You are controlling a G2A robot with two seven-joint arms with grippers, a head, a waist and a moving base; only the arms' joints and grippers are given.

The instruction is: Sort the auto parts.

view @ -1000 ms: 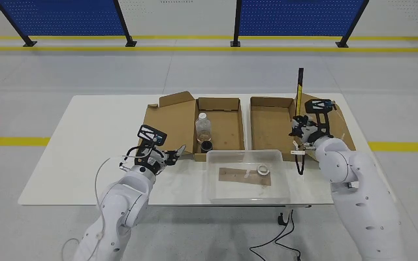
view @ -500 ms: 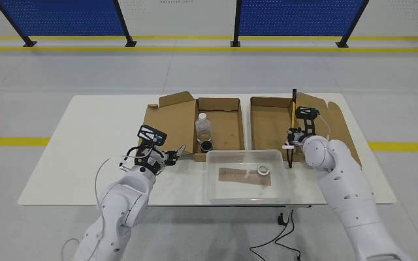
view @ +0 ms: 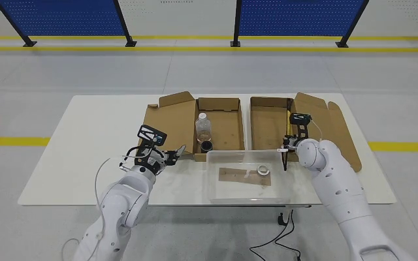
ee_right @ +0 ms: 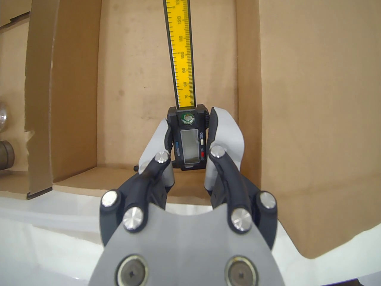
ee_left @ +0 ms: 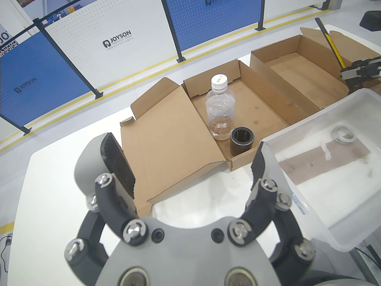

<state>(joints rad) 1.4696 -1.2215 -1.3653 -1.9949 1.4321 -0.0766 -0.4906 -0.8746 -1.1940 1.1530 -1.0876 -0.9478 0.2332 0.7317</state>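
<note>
Entry: sort auto parts, placing step, by my judgement.

Object: digital caliper, yellow graduated beam with a black display slider. In the top view it sits right of centre, at the near wall of the right-hand cardboard box. The beam points out over the box floor. I cannot tell whether the far tip touches the cardboard.

Grip: my right end effector is closed on the slider body, one finger on each long side, display facing up.

Handling (judgement):
- Stiff and light, but long, so the beam acts as a lever and any tilt swings the tip widely.
- The sides are smooth and could slip under a weak pinch.
- The display is the fragile part, so it should be set down, not dropped.
- The slider body is the best hold: widest, and near the balance point.

Left end effector: wide open and empty, above the desk in the lower left of the top view.

Surroundings:
- The centre cardboard box holds a clear bottle and a black sleeve, just beside each other.
- The clear tray at lower centre holds a metal ring.
</note>
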